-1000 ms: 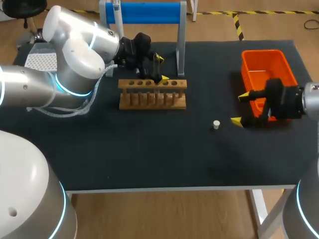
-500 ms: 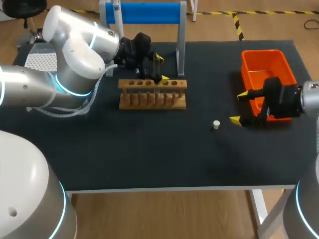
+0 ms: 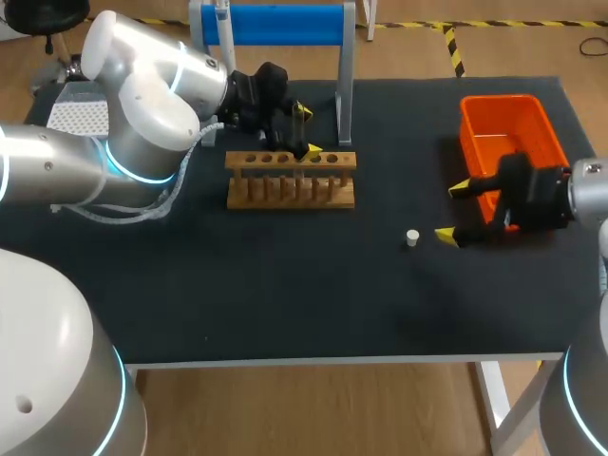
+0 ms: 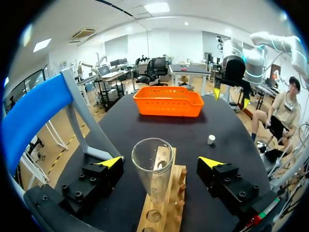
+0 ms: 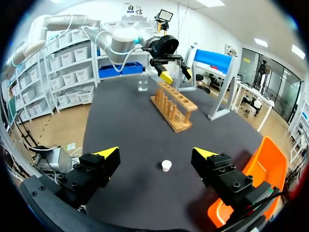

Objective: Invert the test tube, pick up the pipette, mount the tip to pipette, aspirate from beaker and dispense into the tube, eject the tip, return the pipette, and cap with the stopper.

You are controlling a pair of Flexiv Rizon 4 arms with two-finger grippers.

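While test tube point(image 4: 152, 166) stands mouth-up in rack point(image 3: 290, 182), it is flanked, untouched, by left end effector point(image 4: 159, 161), fingers apart. Stopper point(image 3: 412, 237) is seen on bench point(image 3: 285, 285) just beside right end effector point(image 3: 452, 211), fingers spread. Risk: stopper may be knocked away if struck off-centre by one finger.

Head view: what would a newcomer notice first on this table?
The bright orange bin at the right stands out first, with the right gripper open beside it near a white stopper. At the left rear, the left gripper hangs open over the wooden test tube rack, a clear test tube between its fingers.
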